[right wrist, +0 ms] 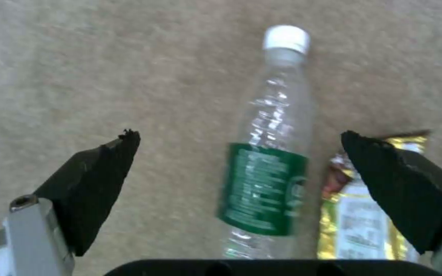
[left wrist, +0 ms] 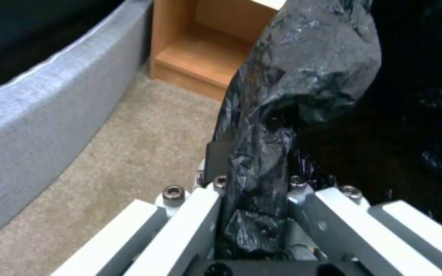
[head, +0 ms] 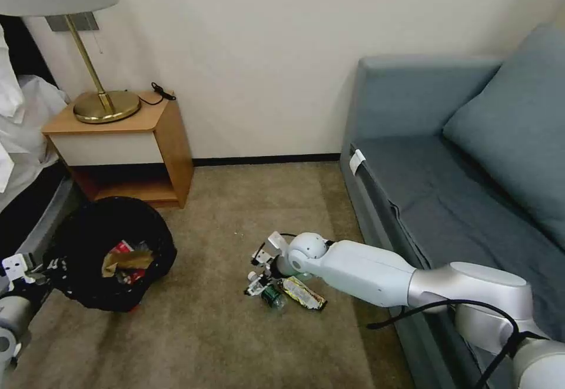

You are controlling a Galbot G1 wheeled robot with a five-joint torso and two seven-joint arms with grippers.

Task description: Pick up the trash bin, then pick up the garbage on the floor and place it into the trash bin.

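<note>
Bin [head: 112, 253]: on carpet before the nightstand [head: 126, 148], tan and red litter inside; left pincer [left wrist: 254, 191] clamped on its black liner rim.
Bottle [right wrist: 269, 153]: lying on carpet between the bin and the sofa [head: 447, 200], wrapper [right wrist: 364, 214] just beside it.
Right pincer [right wrist: 241, 180]: fingers spread, straddling the bottle.
Risk: round bottle may roll or squirt free on closing; the far finger may catch the wrapper too; liner may slip.
</note>
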